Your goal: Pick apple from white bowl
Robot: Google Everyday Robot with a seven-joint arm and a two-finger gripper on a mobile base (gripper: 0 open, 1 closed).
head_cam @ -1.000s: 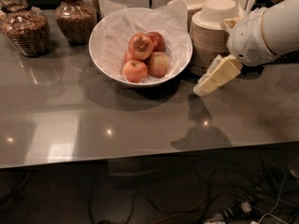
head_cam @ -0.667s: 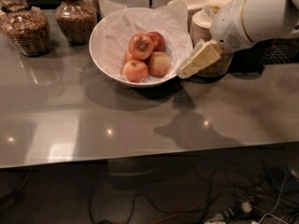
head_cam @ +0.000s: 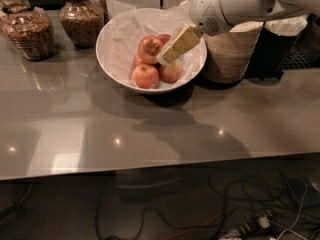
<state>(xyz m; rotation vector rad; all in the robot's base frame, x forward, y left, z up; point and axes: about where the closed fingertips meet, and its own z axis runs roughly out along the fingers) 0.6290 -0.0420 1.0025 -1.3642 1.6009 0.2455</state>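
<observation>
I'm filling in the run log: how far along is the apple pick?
Done: the approach. The gripper is over the white bowl, its tip right by the topmost apple. In hand: lining up on that apple. None is lifted, and all the visible apples lie in the bowl. Left: grasp one apple and lift it clear of the bowl.

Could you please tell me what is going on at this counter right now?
The robot's arm reaches in from the right, and its gripper hangs over the white bowl, with its tip right beside the topmost apple. Whether it touches that apple cannot be told. No apple is lifted yet; several lie on the crinkled paper inside the bowl. A stack of beige paper bowls stands just right of it.
</observation>
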